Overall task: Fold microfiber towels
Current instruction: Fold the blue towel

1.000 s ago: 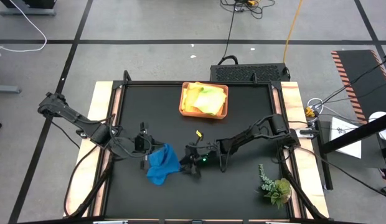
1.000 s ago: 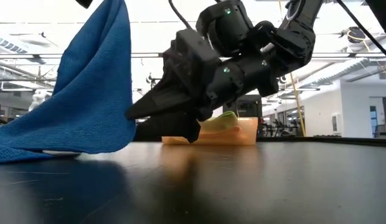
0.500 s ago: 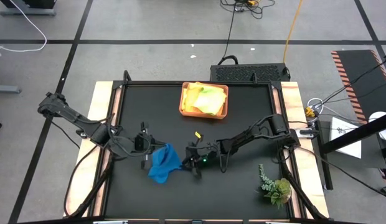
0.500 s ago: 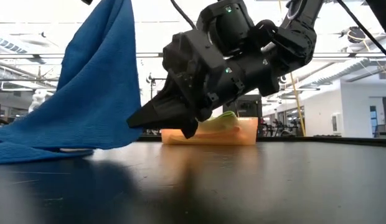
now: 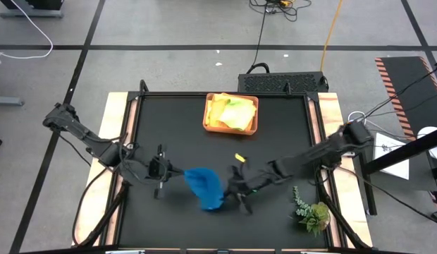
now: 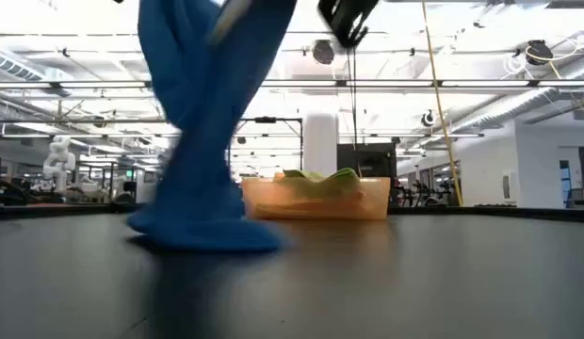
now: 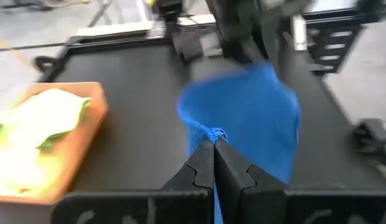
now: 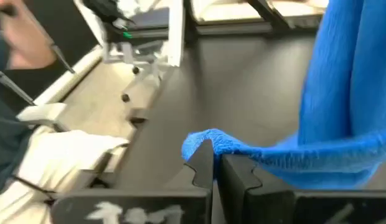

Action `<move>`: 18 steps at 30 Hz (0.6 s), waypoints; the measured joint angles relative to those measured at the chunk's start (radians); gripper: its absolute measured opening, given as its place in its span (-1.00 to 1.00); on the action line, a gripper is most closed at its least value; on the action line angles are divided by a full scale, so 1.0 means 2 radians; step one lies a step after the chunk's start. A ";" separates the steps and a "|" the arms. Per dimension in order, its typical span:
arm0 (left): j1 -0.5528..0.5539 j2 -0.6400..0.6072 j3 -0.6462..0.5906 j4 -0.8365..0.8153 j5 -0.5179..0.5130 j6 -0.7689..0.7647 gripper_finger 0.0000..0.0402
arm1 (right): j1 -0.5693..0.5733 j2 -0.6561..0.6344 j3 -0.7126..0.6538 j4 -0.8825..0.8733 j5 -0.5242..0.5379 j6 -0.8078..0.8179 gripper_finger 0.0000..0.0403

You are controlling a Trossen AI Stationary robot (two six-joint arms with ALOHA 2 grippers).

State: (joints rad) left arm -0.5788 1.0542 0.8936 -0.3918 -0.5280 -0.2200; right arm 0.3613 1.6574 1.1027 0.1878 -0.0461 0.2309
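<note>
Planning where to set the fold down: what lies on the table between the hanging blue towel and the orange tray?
Nothing: in the high view the black table is bare between the blue towel and the tray.

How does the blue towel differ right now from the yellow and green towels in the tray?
The blue towel hangs lifted, pinched by the left gripper and right gripper; the yellow and green towels lie untouched in the tray. Blue sits mid-table, the others at the far edge. Both are soft cloths.

Two dark, slender jointed arms; black notched fingers (image 7: 205, 171); yellow tag near right end effector (image 5: 236, 192).
</note>
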 joint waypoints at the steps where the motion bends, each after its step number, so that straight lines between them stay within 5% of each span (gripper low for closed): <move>1: -0.007 0.000 0.000 0.001 0.005 -0.005 -0.99 | 0.011 -0.018 0.000 -0.010 0.008 -0.003 -1.00; 12: -0.064 0.043 0.032 0.040 0.064 -0.008 -1.00 | 0.057 -0.131 0.001 -0.030 0.017 -0.003 -1.00; 18: -0.010 0.053 0.032 -0.032 0.056 -0.024 -1.00 | 0.013 -0.137 -0.022 -0.108 0.065 0.039 -1.00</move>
State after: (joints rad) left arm -0.5985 1.1611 0.9578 -0.4552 -0.4159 -0.2671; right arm 0.3881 1.3836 1.0581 -0.0284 0.0845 0.3079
